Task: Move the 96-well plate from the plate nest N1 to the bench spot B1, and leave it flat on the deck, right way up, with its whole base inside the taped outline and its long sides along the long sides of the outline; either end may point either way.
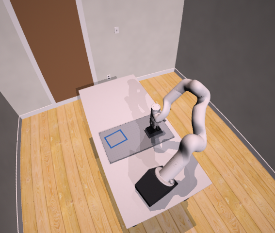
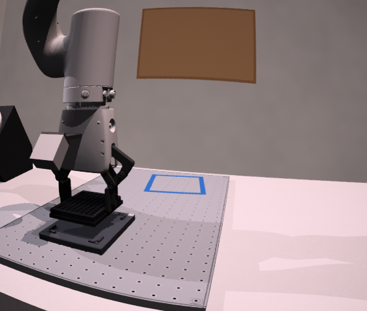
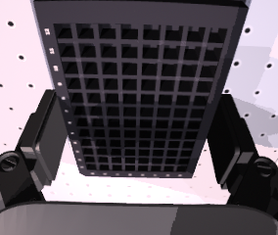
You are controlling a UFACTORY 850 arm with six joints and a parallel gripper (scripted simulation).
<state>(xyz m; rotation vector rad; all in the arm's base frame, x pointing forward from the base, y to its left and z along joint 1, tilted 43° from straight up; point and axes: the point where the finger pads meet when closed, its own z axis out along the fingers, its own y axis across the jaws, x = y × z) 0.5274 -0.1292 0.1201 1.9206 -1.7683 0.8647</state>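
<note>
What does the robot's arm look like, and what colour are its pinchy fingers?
The arm is smooth, white and tube-shaped with rounded joints, rising from a black block base. The gripper has a grey metal body with small screws, a boxy grey camera housing on its side, and black jointed fingers.

Single white arm (image 1: 200, 117), elbow raised high, wrist vertical; gripper (image 2: 85, 197) pointing straight down, fingers (image 2: 112, 197) spread wide and clamped on the 96-well plate (image 2: 81, 205).
</note>
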